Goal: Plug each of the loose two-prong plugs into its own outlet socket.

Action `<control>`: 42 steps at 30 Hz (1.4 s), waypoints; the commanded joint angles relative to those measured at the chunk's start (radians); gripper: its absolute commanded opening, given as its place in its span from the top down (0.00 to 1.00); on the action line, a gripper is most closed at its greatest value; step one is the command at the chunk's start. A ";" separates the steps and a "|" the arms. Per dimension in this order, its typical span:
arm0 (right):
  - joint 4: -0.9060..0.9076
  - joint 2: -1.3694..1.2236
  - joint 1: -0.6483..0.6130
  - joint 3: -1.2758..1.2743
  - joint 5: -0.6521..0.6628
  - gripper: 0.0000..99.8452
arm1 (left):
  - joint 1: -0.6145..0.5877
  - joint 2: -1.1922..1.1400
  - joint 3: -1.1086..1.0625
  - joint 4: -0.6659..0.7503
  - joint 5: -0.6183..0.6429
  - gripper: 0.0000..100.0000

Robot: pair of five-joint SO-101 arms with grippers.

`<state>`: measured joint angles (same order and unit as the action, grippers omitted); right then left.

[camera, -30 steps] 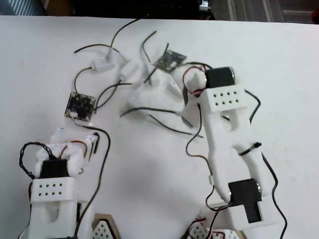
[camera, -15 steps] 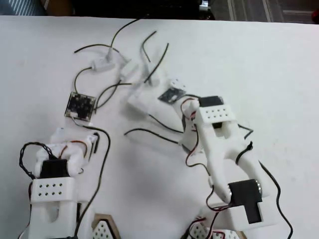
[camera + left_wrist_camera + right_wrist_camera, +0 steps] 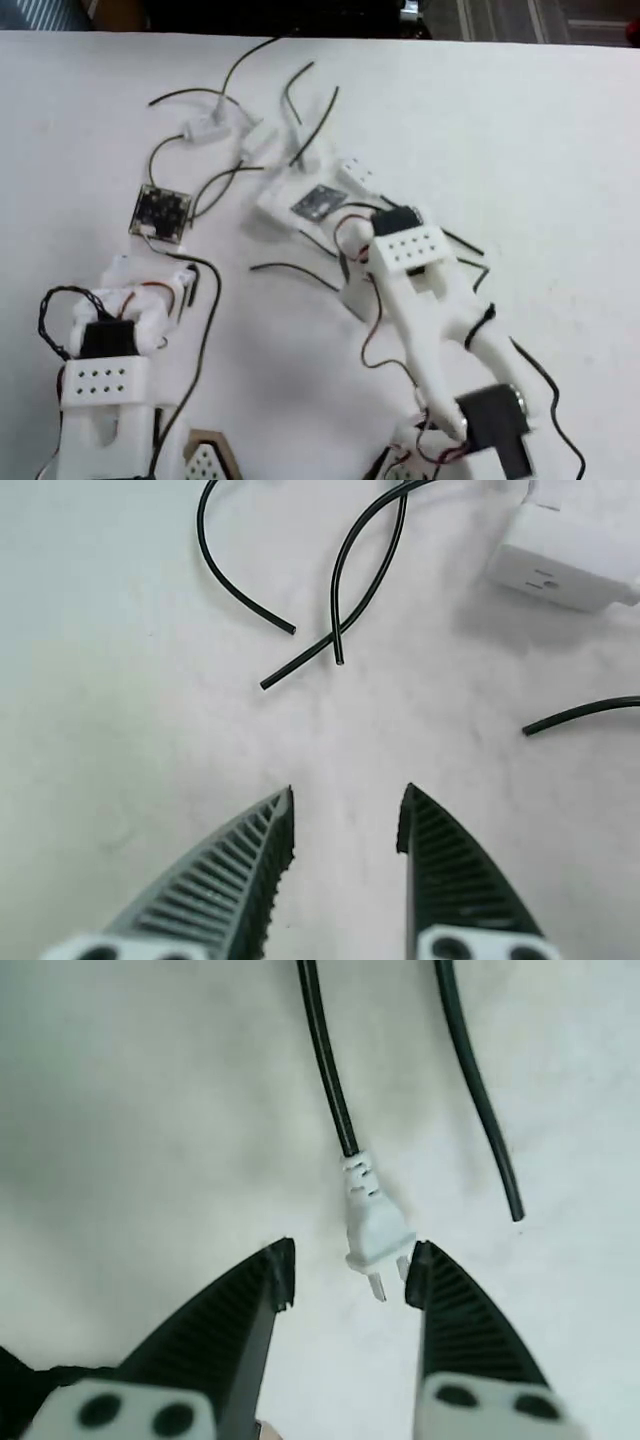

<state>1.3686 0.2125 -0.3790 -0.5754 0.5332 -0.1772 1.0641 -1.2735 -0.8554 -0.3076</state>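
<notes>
My right pincer [image 3: 345,1265] hangs over the bench [image 3: 130,1110] with its fingers moderately apart, clamping nothing. A white two-prong plug [image 3: 375,1228] lies flat between the fingertips, prongs pointing back toward me. Its body sits closer to one fingertip than the other, and I cannot tell whether it touches that tip. The plug's black cord [image 3: 330,1070] runs straight ahead, away from the pincer. A second black cord [image 3: 477,1090] lies alongside it, off to one side, its cut end apart from the plug.

My left pincer [image 3: 345,805] is also parted, with bare bench between the fingers. Ahead of the tips, well clear of them, black cord ends [image 3: 300,662] cross one another. Farther ahead and off to one side sits a white outlet block [image 3: 560,555], socket slots visible.

In the high view, a dark square board [image 3: 320,202] sits on the wrist of my right arm [image 3: 420,290].
</notes>
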 commanded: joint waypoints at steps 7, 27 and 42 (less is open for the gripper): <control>-0.162 0.119 -0.030 -0.187 0.074 0.83 | -0.005 0.027 0.006 0.015 0.006 0.82; -0.274 -0.147 0.047 -0.193 0.118 0.89 | -0.005 0.027 0.006 0.014 0.006 0.82; -0.269 -0.153 0.041 -0.140 0.112 0.98 | -0.005 0.027 0.006 0.014 0.005 0.82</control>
<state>1.1001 0.0284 -0.3130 -0.7227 0.6452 -0.1772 1.0717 -1.2735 -0.8539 -0.3076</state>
